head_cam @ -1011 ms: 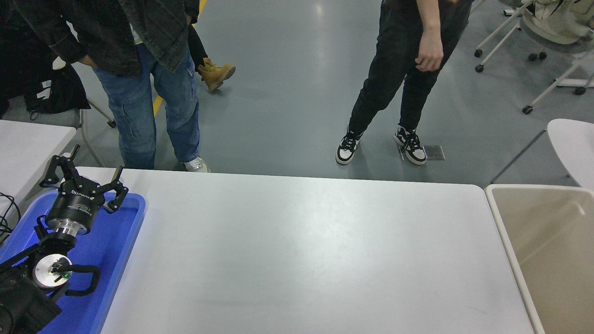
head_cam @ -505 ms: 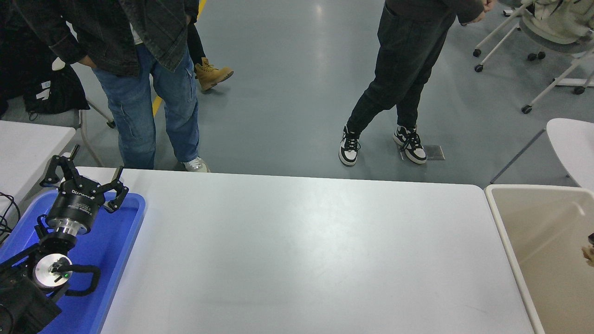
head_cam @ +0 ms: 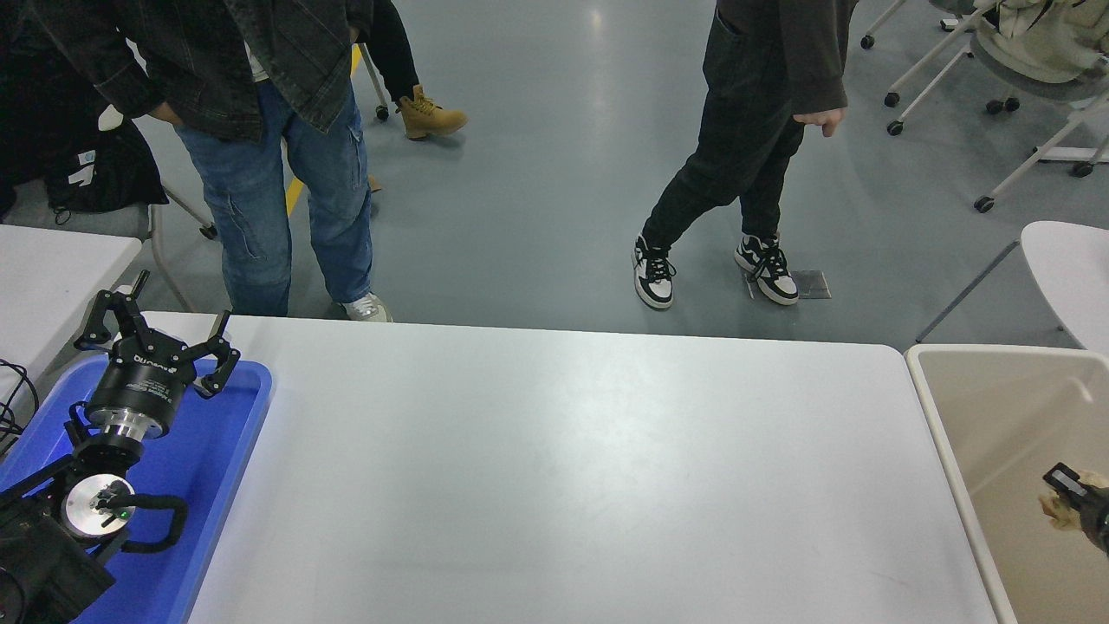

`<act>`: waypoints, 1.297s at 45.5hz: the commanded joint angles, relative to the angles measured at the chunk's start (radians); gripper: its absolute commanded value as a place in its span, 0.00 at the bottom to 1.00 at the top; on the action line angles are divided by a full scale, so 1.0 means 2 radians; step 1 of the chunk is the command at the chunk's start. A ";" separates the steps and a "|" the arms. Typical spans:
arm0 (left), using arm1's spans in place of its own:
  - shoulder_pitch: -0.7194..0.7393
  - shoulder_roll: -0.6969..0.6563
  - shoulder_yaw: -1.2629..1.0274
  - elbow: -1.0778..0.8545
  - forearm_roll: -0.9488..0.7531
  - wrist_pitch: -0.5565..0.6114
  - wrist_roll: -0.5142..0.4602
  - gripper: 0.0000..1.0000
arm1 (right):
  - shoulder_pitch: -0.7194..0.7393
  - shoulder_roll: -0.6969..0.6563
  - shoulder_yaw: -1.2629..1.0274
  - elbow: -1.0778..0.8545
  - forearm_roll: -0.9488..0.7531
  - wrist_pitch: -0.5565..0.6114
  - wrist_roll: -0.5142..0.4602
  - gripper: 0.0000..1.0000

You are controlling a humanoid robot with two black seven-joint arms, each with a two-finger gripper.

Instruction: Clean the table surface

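my left gripper (head_cam: 152,334) hovers over the blue plastic tray (head_cam: 230,451), fingers spread, beside the glossy white surface (head_cam: 563,468); my right gripper (head_cam: 1079,507) lets go of a crumpled beige scrap (head_cam: 1059,509) over the beige bin (head_cam: 1005,433).

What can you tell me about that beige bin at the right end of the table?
The beige bin looks like smooth plastic with a thick, rounded, paler rim. It stands upright and open-topped beside the right end of the table surface; whether they touch is unclear. Only part of it shows, cut off by the picture's right and bottom edges. The right gripper enters above its opening letting go of something small and pale, too little in view to identify.
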 commanded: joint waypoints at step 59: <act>0.000 0.000 0.000 0.000 0.000 0.000 0.000 1.00 | 0.218 -0.029 0.121 0.040 0.085 -0.055 0.004 0.98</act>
